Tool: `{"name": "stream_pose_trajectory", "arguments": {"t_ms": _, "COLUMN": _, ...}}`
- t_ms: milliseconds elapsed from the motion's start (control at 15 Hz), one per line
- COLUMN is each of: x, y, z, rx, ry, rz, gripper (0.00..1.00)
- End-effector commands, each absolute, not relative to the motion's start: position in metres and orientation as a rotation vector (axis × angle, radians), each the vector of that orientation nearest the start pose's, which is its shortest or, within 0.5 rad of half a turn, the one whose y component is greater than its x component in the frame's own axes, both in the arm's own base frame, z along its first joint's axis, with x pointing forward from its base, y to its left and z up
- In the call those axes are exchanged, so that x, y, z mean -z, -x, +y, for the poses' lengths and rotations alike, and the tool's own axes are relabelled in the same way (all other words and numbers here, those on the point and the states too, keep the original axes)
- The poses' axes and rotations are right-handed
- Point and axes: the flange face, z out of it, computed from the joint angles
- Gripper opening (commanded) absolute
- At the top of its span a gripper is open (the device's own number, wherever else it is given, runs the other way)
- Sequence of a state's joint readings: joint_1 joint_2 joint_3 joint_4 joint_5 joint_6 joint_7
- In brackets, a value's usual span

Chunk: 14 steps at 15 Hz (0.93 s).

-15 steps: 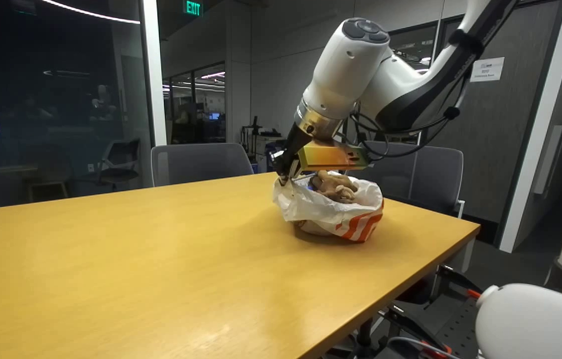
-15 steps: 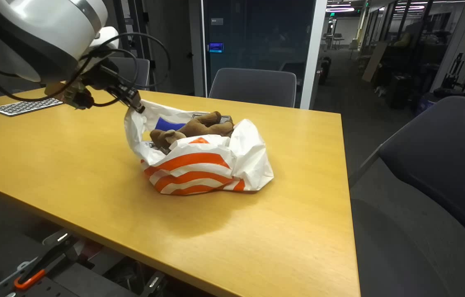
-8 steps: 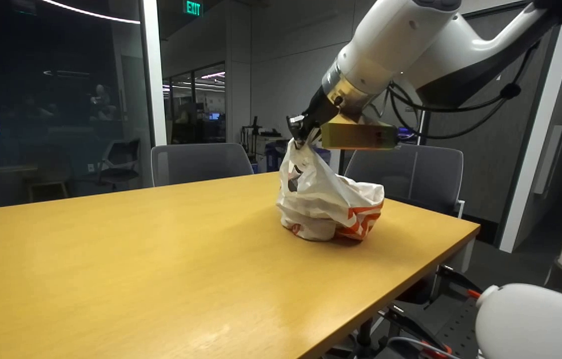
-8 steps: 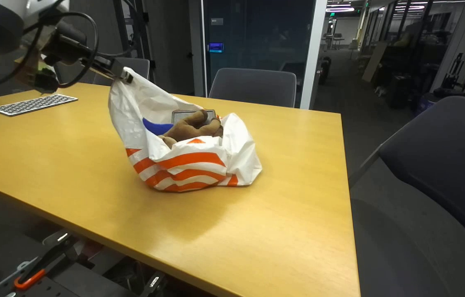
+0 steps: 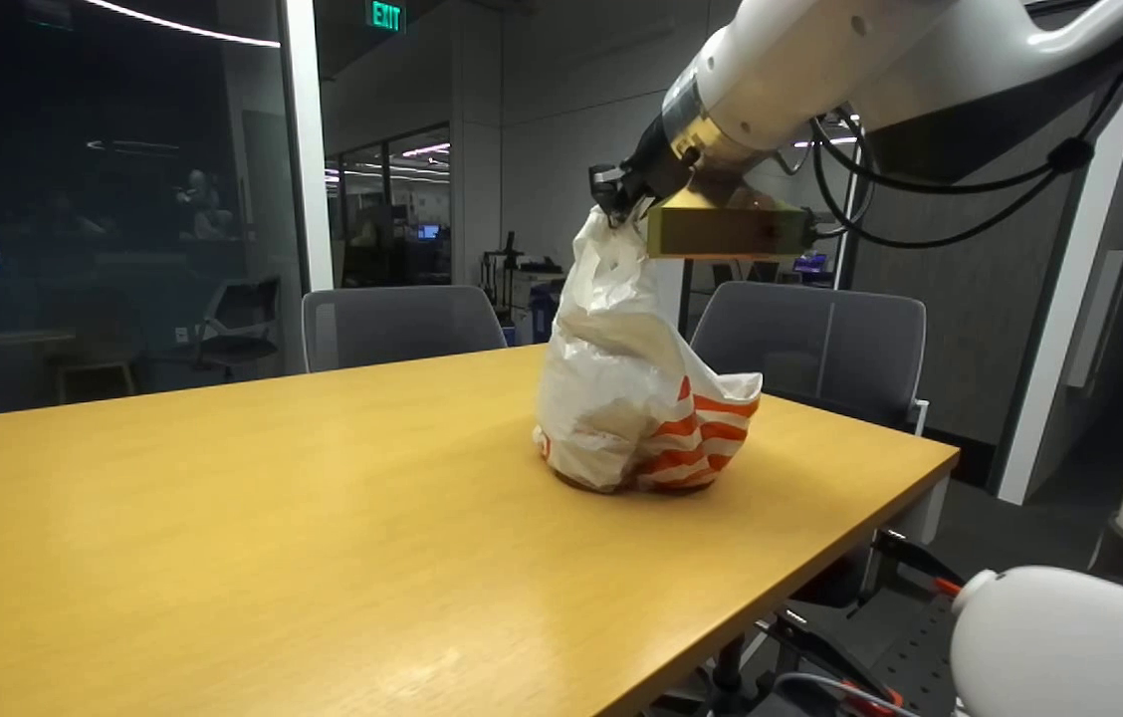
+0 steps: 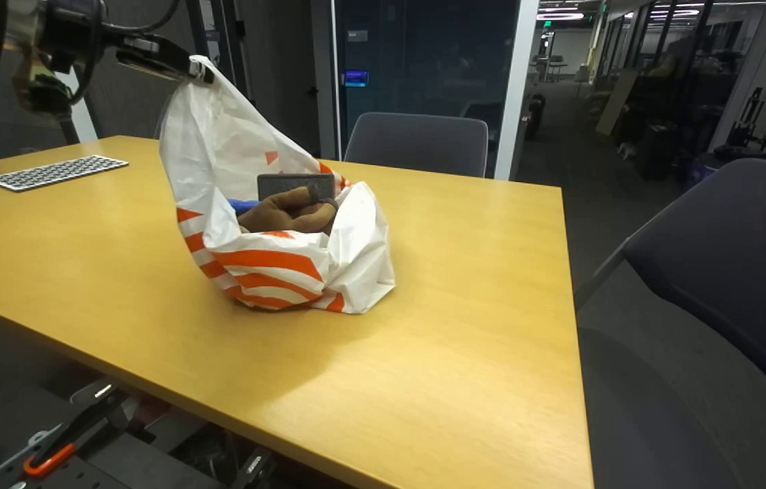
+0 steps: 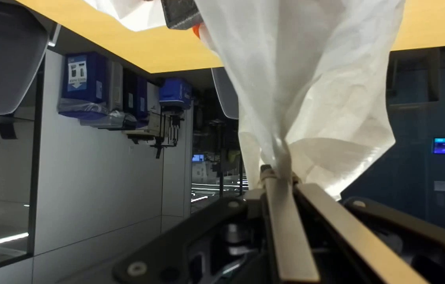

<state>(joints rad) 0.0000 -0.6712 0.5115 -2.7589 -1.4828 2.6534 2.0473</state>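
On the yellow desk (image 5: pixel 253 518), in an exterior view: gripping the white bag (image 5: pixel 611 388) with the pincer (image 5: pixel 615 215), from twelve o'clock. In an exterior view: holding from eleven o'clock, with a brown plush toy (image 6: pixel 284 213) inside. In the wrist view: pinching the bag.
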Motion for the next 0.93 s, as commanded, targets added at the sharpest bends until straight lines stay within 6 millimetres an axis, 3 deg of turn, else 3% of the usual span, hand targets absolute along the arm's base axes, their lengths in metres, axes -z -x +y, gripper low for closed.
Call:
{"name": "stream_pose_trajectory", "arguments": {"t_ms": 0, "x": -0.403, "y": -0.319, "z": 0.191, "rx": 1.764, "ry": 2.722, "rz": 0.323, "gripper": 0.02}}
{"name": "stream_pose_trajectory", "arguments": {"t_ms": 133, "x": -0.394, "y": -0.318, "z": 0.190, "rx": 1.689, "ry": 2.733, "rz": 0.272, "gripper": 0.03}}
{"name": "stream_pose_trajectory", "arguments": {"t_ms": 200, "x": -0.393, "y": -0.319, "z": 0.189, "rx": 1.668, "ry": 2.730, "rz": 0.264, "gripper": 0.28}}
{"name": "stream_pose_trajectory", "arguments": {"t_ms": 333, "x": -0.391, "y": -0.318, "z": 0.187, "rx": 1.640, "ry": 2.734, "rz": 0.272, "gripper": 0.31}}
{"name": "stream_pose_trajectory", "arguments": {"t_ms": 600, "x": -0.399, "y": -0.322, "z": 0.182, "rx": 1.644, "ry": 2.712, "rz": 0.391, "gripper": 0.62}}
{"name": "stream_pose_trajectory", "arguments": {"t_ms": 867, "x": -0.400, "y": -0.333, "z": 0.172, "rx": 1.673, "ry": 2.715, "rz": 0.672, "gripper": 0.92}}
